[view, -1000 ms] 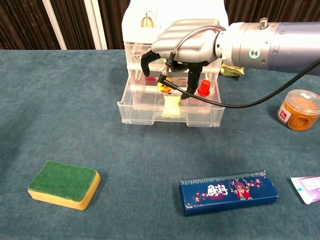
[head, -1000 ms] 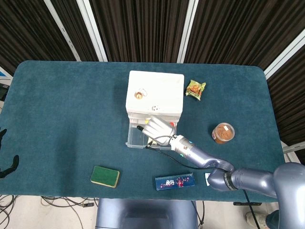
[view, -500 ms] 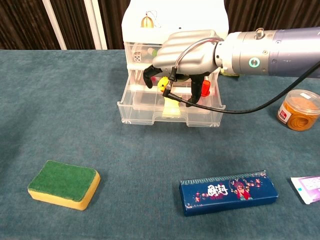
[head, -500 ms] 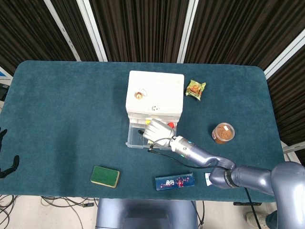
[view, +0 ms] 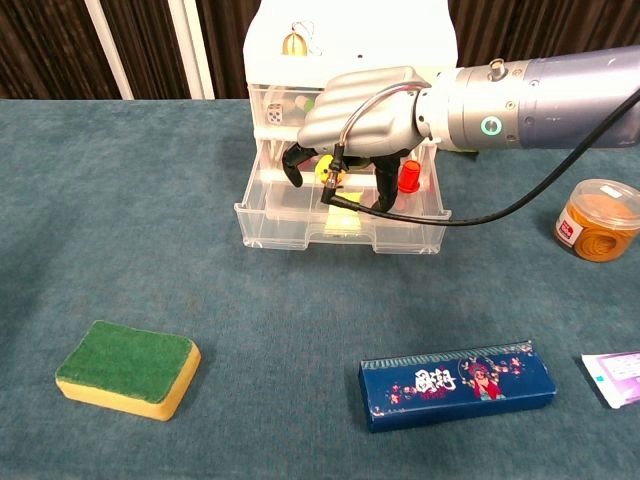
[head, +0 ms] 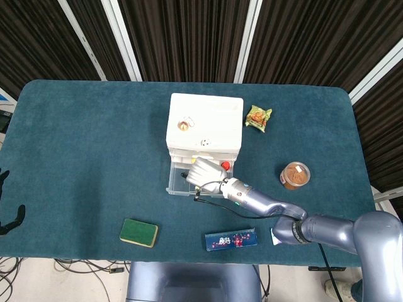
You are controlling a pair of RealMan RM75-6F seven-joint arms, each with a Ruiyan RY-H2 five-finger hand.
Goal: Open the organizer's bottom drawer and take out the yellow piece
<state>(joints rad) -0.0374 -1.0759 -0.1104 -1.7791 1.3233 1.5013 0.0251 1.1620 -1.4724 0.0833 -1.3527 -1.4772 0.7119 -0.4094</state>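
The white organizer (head: 204,126) (view: 350,40) stands mid-table with its clear bottom drawer (view: 270,222) (head: 175,186) pulled out. My right hand (view: 365,105) (head: 204,172) hangs over the open drawer with its fingers (view: 385,190) curled down into it. A small yellow piece (view: 325,168) shows between thumb and fingers, with clear gaps on both sides. A paler yellow piece (view: 345,222) lies on the drawer floor below. A red piece (view: 408,178) stands at the drawer's right. Of my left hand (head: 9,214), only dark tips show at the table's left edge.
A green sponge (view: 128,368) (head: 138,232) lies front left, a blue box (view: 456,383) (head: 230,239) front centre, and a white packet (view: 615,378) front right. An orange jar (view: 598,220) (head: 295,175) sits to the right. A snack packet (head: 258,117) lies beside the organizer.
My right hand has dropped lower and shifted slightly left over the open drawer, its fingers reaching deeper around the yellow piece. The drawer and other objects have stayed put.
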